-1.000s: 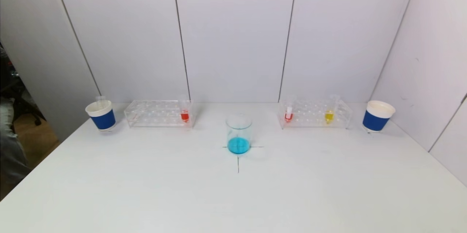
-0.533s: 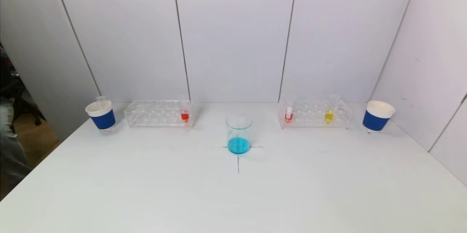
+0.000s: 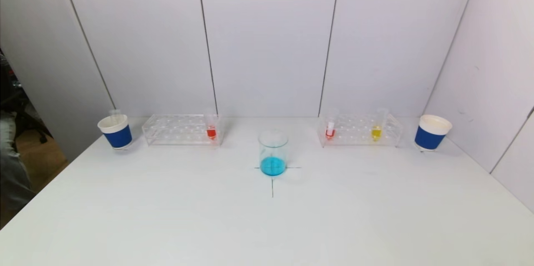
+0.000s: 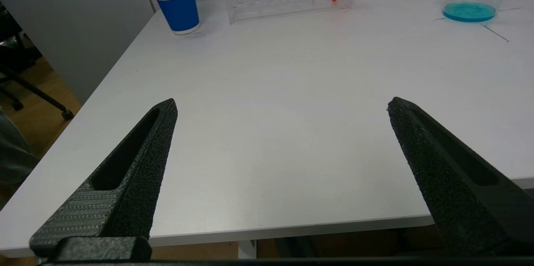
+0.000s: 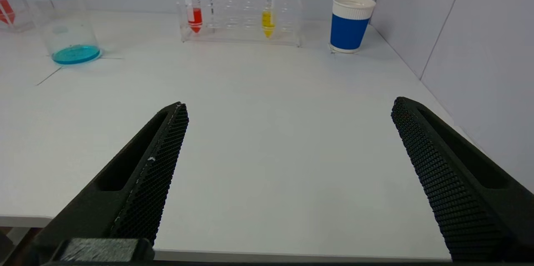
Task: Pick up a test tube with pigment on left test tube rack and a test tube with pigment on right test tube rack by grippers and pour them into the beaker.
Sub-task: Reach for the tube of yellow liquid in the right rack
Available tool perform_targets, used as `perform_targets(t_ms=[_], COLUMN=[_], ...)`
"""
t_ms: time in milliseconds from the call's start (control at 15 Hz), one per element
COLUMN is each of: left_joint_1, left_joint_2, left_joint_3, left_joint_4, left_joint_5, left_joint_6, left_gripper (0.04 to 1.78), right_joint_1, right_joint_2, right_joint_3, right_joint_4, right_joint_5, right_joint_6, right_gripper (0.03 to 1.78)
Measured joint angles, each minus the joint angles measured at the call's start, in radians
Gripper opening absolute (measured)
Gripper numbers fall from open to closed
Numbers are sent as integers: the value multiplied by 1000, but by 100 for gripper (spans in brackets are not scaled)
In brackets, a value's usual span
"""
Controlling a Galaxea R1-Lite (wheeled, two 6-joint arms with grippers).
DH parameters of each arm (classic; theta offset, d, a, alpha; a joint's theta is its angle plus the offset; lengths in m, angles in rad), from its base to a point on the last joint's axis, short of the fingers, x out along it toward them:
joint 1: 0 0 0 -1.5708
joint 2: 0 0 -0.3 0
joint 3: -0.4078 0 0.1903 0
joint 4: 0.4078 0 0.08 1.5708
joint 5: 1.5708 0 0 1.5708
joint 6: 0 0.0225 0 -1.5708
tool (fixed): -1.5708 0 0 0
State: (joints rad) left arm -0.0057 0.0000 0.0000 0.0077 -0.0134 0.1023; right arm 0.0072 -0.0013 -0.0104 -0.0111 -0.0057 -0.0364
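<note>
Saw no change across the last second: nothing lifted, nothing poured. Left gripper (image 4: 281, 105) and right gripper (image 5: 289, 107) both spread wide and empty at the table's near edge, 6 o'clock. Beaker (image 3: 273, 153) with blue liquid at centre; red tube (image 3: 211, 131) in left rack (image 3: 175, 129) at 11; yellow tube (image 3: 376, 131) in right rack (image 3: 358, 130) at 1. White table (image 3: 267, 224), grey panelled walls.

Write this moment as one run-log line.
stage: before pickup | left gripper: open, near table edge | right gripper: open, near table edge | tubes: racked | beaker: blue liquid, centre
</note>
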Motion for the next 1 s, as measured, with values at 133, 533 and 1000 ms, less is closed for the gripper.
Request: perform_targets(t_ms=[133, 533, 1000], left_joint_1=[0, -1, 0], left_joint_2=[0, 0, 0], left_joint_3=[0, 0, 0], left_joint_4=[0, 0, 0], left_joint_5=[0, 0, 0], left_joint_6=[0, 0, 0], left_gripper=[176, 176, 176], right_joint_1=[0, 0, 24], right_joint_2=[0, 44, 406], right_joint_3=[-26, -202, -297], right_joint_4=[11, 111, -133], right_joint_5=[3, 18, 22], right_joint_6=[-11, -41, -68], right_gripper=[177, 177, 177])
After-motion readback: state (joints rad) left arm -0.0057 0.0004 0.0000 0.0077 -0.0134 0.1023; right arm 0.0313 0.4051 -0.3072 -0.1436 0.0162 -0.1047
